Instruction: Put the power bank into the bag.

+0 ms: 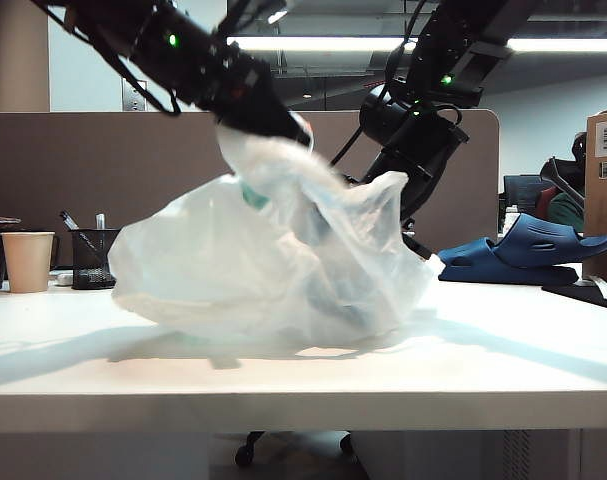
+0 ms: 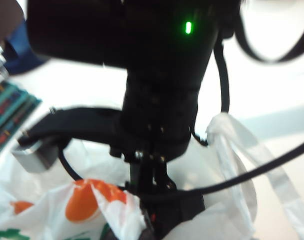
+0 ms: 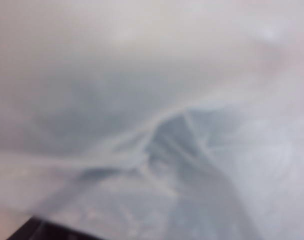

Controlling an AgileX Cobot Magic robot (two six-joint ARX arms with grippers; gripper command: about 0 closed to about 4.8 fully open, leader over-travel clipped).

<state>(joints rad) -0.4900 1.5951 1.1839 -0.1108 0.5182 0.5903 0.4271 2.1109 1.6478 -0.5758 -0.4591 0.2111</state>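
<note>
A: Where was your left gripper (image 1: 301,133)?

B: Clamped shut on the bag's (image 1: 273,270) top edge, holding it up off the table (image 1: 303,375). Bag hung below it.

A: Right gripper?

B: You'd pushed it inside the bag from the far side. Its wrist view showed only blurred plastic (image 3: 152,120); couldn't tell its state.

A: Power bank?

B: Not clearly visible. Only a vague dark shape low inside the bag.

White table (image 1: 283,385) — bag (image 1: 233,270), cup (image 1: 28,260), sandals (image 1: 528,250)
</note>
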